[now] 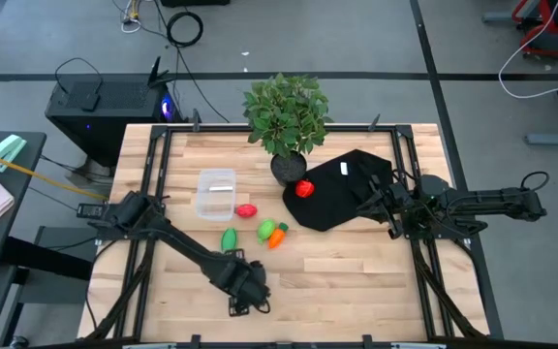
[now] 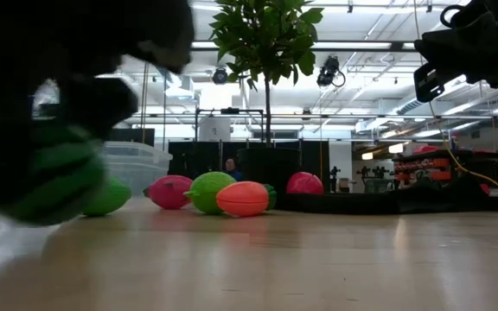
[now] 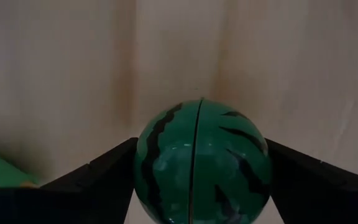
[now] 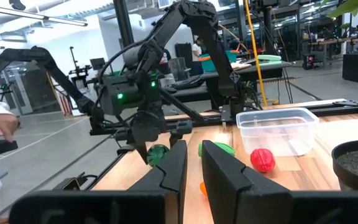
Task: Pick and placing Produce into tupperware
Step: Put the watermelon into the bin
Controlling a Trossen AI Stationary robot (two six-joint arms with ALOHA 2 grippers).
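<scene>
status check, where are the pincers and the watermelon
Left pincer at the table's near edge, fingers either side of the watermelon ball. Right pincer shut, empty, over the black cloth. Tupperware empty; route unobstructed.

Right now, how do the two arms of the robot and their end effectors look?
Both arms are dark, almost black, built from slim jointed segments. The left end effector hangs from a blocky wrist with small green lights and thin black cables looped along the arm. The right end effector has two flat, angular black fingers with a matte finish. I see no other markings.
</scene>
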